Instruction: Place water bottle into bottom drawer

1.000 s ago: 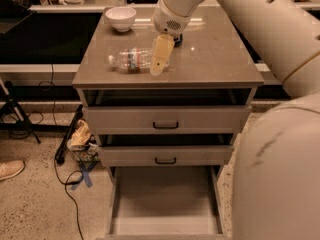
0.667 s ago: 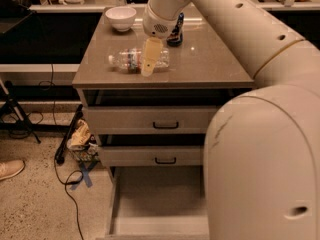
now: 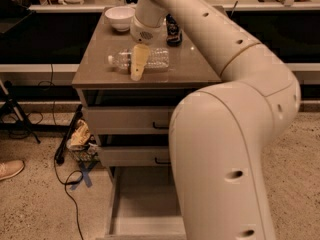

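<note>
A grey cabinet (image 3: pixel 200 70) is set on a speckled floor (image 3: pixel 35 209), where black cables (image 3: pixel 74 204) are strewn. A long counter (image 3: pixel 65 7) is seen behind it. The gripper (image 3: pixel 136 73) is held over the cabinet top.

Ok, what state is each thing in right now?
water bottle: capped, lying on its side on the cabinet top
bottom drawer: pulled open
gripper: over the bottle's middle
white bowl: upright
dark can: upright
upper drawers: partly open

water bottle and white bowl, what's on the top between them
Bare cabinet top in the camera view; the hand hangs over the water bottle.
</note>
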Motion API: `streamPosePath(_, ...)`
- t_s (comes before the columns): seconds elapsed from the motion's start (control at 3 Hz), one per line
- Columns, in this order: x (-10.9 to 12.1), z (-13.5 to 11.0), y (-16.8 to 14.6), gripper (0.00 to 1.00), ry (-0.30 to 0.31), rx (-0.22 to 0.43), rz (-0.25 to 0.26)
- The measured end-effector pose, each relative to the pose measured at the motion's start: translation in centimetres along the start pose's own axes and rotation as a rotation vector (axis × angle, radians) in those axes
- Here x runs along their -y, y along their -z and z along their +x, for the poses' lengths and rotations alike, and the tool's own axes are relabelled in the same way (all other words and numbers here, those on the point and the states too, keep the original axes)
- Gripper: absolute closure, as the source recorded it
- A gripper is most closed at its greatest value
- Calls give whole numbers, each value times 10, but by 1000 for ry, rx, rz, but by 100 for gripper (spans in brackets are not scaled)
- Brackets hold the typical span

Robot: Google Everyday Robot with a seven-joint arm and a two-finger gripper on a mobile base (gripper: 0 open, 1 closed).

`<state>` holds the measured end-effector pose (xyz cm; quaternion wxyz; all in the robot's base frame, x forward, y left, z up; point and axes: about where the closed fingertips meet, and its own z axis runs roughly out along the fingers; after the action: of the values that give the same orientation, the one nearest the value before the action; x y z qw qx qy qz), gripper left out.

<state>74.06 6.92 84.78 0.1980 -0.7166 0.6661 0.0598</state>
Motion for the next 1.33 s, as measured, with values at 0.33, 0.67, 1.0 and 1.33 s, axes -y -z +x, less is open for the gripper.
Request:
streamPosePath(0.33, 1, 1, -16, 16, -18, -4, -28)
streamPosePath(0.67, 0, 3, -26, 39, -31, -1, -49)
streamPosePath(1.0, 0, 3, -26, 63, -36, 2, -51)
streamPosePath(1.33, 0, 3, -25, 86, -36, 2, -50)
